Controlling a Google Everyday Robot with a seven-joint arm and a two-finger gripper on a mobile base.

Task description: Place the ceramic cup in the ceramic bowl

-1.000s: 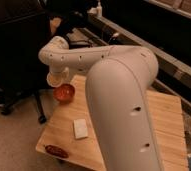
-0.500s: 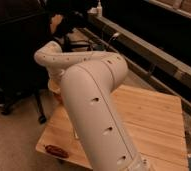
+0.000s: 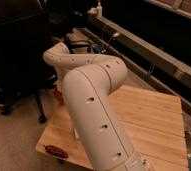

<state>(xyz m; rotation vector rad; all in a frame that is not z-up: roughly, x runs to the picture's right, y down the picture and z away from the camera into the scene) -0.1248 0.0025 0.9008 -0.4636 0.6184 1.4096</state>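
Note:
My big white arm [image 3: 91,105] fills the middle of the camera view and covers much of the wooden table [image 3: 149,115]. Only a red-orange sliver of the ceramic bowl [image 3: 57,95] shows at the arm's left edge, near the table's far left corner. The white ceramic cup is hidden. My gripper is hidden too, behind the arm's big near link, just above the bowl.
A dark red oblong object [image 3: 55,150] lies at the table's front left corner. A small part of a white block [image 3: 75,133] shows beside the arm. A dark office chair [image 3: 19,75] stands left of the table. Long dark shelving [image 3: 154,55] runs behind it.
The arm has swung across the view. A second ago the bowl and the white block were in plain sight; now the arm covers most of both.

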